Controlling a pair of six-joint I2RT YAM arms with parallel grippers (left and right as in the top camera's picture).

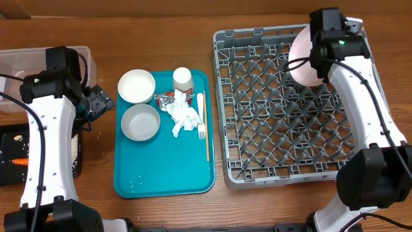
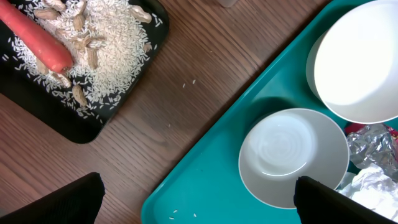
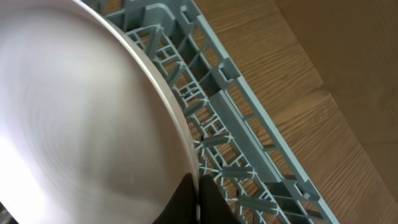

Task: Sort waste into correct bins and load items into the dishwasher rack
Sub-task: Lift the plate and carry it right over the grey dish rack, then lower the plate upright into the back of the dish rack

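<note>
Plate (image 1: 301,61): pale pink, standing on edge in the far part of the rack (image 1: 277,145), above the upright pegs; whether it touches them cannot be told.
Right gripper (image 3: 198,202): jaws closed tight, pinching the plate's rim; the rack's lattice wall runs just behind the grip.
Left gripper (image 1: 100,103): jaws spread fully wide, holding nothing, above bare wood between the black tray (image 1: 9,138) and the teal tray (image 1: 164,171).
Black tray contents: orange carrot (image 2: 37,37) lying among rice grains and peanut scraps (image 2: 93,43); a few loose grains lie on the wood beside it.
Clear tub (image 1: 19,61): far left corner, beyond the black tray, partly hidden by the left arm.
Teal tray contents: two white bowls (image 1: 136,86) (image 1: 140,122), one behind the other on the left side; white cup (image 1: 183,79) at the far edge; red-and-silver wrapper (image 1: 166,98) touching the crumpled napkin (image 1: 185,118).
Cutlery: white fork (image 1: 201,116) and wooden stick (image 1: 206,145), side by side along the teal tray's right edge.
</note>
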